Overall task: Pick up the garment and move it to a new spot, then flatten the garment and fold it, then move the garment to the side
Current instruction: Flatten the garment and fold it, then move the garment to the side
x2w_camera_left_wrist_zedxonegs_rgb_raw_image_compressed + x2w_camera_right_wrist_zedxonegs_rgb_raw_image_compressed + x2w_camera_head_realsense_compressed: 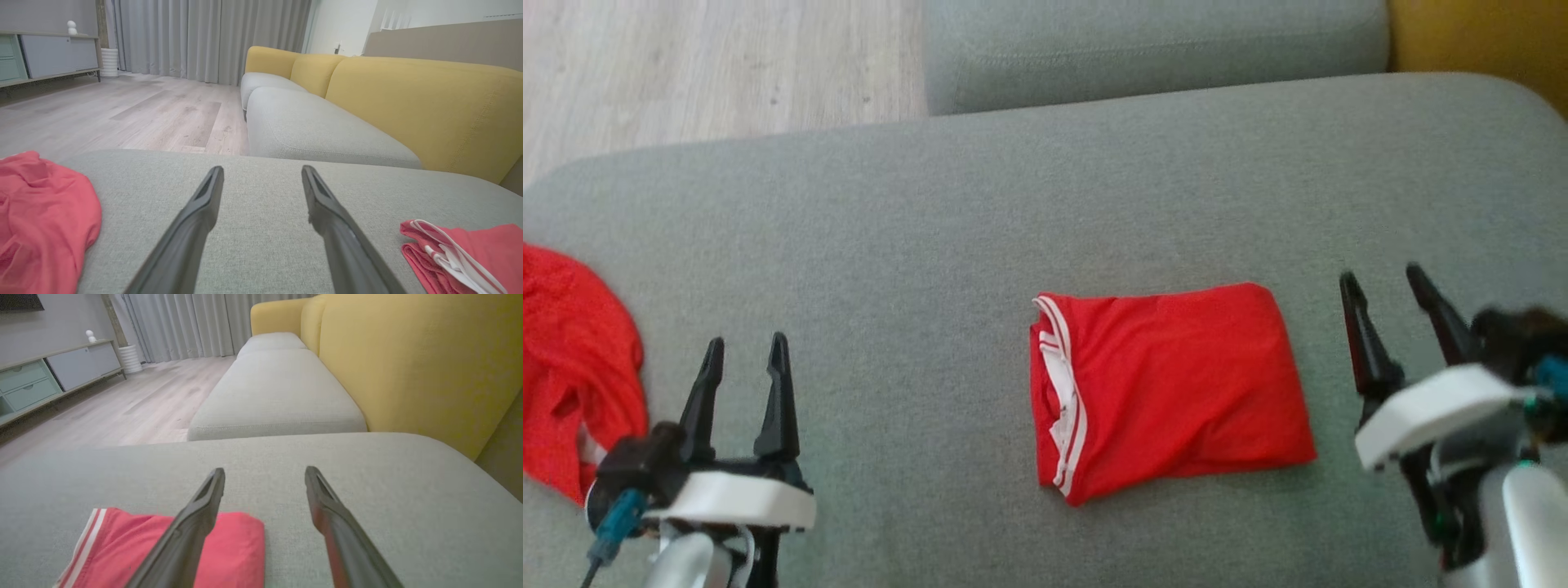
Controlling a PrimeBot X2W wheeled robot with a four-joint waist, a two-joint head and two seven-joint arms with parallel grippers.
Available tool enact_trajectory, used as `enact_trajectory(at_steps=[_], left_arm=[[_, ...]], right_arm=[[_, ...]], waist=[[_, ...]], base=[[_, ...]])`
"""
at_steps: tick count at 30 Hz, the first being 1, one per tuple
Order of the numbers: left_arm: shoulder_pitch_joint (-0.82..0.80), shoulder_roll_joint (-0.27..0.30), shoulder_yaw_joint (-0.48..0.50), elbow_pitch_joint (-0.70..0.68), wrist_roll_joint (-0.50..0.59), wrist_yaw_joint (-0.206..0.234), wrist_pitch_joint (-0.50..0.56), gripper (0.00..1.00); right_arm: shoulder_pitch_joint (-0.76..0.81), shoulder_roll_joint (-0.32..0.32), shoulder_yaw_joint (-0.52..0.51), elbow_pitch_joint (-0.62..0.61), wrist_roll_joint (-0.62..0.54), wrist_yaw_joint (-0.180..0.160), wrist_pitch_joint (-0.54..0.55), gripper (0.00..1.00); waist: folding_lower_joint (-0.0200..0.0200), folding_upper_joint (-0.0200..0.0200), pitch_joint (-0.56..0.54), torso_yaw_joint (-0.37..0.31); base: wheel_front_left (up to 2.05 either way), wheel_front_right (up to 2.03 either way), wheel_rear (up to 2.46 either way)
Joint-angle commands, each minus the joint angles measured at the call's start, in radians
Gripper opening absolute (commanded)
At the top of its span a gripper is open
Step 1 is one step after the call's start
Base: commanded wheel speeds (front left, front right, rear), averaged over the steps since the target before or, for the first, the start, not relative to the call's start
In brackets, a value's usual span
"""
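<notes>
The garment (1168,388) is red with white trim and lies folded into a rectangle on the grey sofa cushion (980,212), right of centre. It also appears at the lower right of the left wrist view (470,255) and at the lower left of the right wrist view (171,551). My right gripper (1384,282) is open just right of the garment, apart from it, with nothing between its fingers (204,506). My left gripper (745,347) stands open at the lower left, well left of the garment, its fingers (206,204) empty.
A second red cloth (572,367) lies crumpled at the cushion's left edge, close to my left gripper. Another grey seat cushion (1152,49) adjoins at the back, with the yellow backrest (1478,41) at the right. Wooden floor (711,65) lies beyond the left edge.
</notes>
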Motion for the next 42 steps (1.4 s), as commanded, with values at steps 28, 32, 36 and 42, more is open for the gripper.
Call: enact_trajectory(at_steps=[28,32,36,42], left_arm=[[0.070,-0.018,0.102,-0.049,0.058,0.005,-0.009,1.00],[0.053,-0.017,0.097,-0.052,0.061,0.002,-0.009,1.00],[0.030,-0.017,0.087,-0.055,0.066,-0.002,-0.008,1.00],[0.000,-0.020,0.072,-0.052,0.070,-0.008,-0.008,1.00]], right_arm=[[-0.063,-0.056,0.099,0.196,0.038,0.007,-0.206,1.00],[-0.087,-0.058,0.114,0.201,0.048,0.007,-0.174,1.00],[-0.125,-0.050,0.130,0.247,0.063,0.007,-0.046,1.00],[-0.158,-0.017,0.095,0.341,0.059,0.007,0.142,1.00]], waist=[[0.0000,-0.0001,-0.034,-0.030],[0.0000,-0.0001,-0.013,-0.021],[0.0000,-0.0001,0.016,-0.009],[0.0000,-0.0001,0.042,0.009]], base=[[0.00,0.00,0.00],[0.00,0.00,0.00],[0.00,0.00,0.00],[0.00,0.00,0.00]])
